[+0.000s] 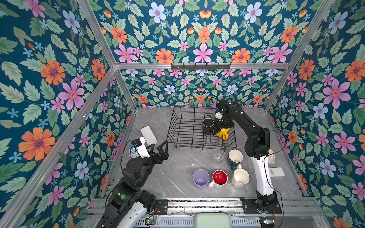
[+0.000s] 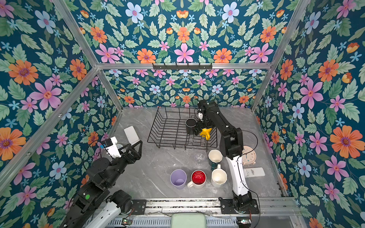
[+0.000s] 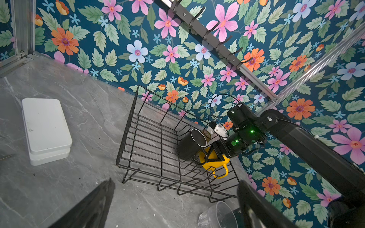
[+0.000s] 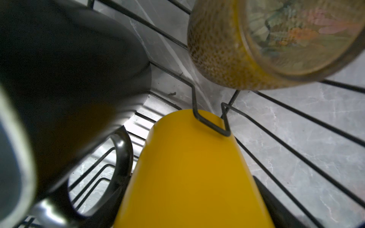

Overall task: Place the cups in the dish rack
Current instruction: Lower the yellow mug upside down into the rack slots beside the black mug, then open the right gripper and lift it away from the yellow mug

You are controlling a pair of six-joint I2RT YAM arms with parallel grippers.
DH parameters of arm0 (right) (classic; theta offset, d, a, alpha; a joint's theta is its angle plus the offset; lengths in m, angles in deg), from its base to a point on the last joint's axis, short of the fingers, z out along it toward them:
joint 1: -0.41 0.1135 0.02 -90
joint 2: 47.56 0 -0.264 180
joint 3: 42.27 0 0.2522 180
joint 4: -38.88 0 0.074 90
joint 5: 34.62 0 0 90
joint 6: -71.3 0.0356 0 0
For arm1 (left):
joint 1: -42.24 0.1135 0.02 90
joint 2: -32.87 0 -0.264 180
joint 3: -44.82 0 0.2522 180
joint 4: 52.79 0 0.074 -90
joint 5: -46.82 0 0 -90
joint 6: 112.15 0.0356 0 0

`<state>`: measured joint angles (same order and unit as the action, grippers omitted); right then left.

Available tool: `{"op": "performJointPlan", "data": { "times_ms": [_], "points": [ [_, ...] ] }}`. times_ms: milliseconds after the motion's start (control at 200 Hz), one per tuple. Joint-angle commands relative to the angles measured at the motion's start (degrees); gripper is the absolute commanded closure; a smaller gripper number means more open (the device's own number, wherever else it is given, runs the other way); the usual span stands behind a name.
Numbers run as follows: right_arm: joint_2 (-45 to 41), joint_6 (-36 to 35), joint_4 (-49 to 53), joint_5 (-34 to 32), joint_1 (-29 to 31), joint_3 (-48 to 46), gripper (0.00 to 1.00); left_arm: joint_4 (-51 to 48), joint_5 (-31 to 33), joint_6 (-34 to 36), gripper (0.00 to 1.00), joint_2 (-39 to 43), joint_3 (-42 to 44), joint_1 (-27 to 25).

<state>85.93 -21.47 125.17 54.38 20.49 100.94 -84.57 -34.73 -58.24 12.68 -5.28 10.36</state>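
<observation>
right jaws (image 1: 221, 129): down inside the dish rack (image 1: 183, 126), set wide across the yellow mug (image 1: 223, 133). They look to be pinching its body, though the pads are partly hidden.
yellow mug: between the right jaws, tipped over. Its far end is nosed against an upright divider wire, and I'd say it's held that way to wedge it in the divider row.
black mug (image 1: 208, 125): just beside the right jaws, upright in the rack, handle turned toward the yellow mug.
amber tumbler (image 4: 246, 45): just past the right jaws, tilted against the rack wires.
left jaws (image 1: 160, 145): spread wide and holding nothing, hanging above the surface (image 1: 177, 177) and aimed at the rack. Probably parked so the right arm has room.
clear glass (image 1: 219, 157): on the surface, the waiting cup nearest the rack.
other cups: dark green mug (image 1: 235, 158), lilac tumbler (image 1: 200, 178), white red-inside mug (image 1: 219, 178) and cream mug (image 1: 240, 177) stand upright on the surface, well apart from both jaws.
stage: three cups in the rack, five waiting, yellow mug not yet let go.
risk: opening the right jaws may knock the black mug's handle.
</observation>
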Motion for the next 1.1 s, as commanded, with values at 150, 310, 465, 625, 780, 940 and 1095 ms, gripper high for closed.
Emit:
{"op": "performJointPlan", "data": {
  "times_ms": [150,310,465,625,780,940,1095],
  "points": [
    [-0.75,-0.09,1.56,-0.87,0.20,0.02,0.19,-0.26,0.25,-0.19,0.00,0.31,-0.23,0.06],
    [-1.13,-0.40,1.31,-1.46,0.32,0.02,0.16,-0.52,0.38,-0.29,0.00,0.74,-0.01,0.06],
    [-1.30,-0.40,1.08,-1.86,0.49,0.06,0.12,-0.92,0.60,-0.37,0.00,1.40,0.08,0.06],
    [-1.87,-0.40,1.08,-2.24,0.75,0.10,0.11,-1.32,0.76,-0.40,0.00,1.86,0.04,0.06],
    [-3.15,-0.18,1.14,-2.77,0.73,0.02,0.11,-1.33,0.79,-0.51,0.00,2.16,-0.05,0.06],
    [-6.52,0.56,0.45,-2.44,0.76,-0.83,0.11,-1.70,0.88,-0.55,0.00,2.50,-0.13,0.06],
    [-11.46,2.18,-1.10,-1.67,0.73,-3.17,0.11,-1.50,1.09,-0.64,0.00,2.96,0.08,0.06]
  ]
}}
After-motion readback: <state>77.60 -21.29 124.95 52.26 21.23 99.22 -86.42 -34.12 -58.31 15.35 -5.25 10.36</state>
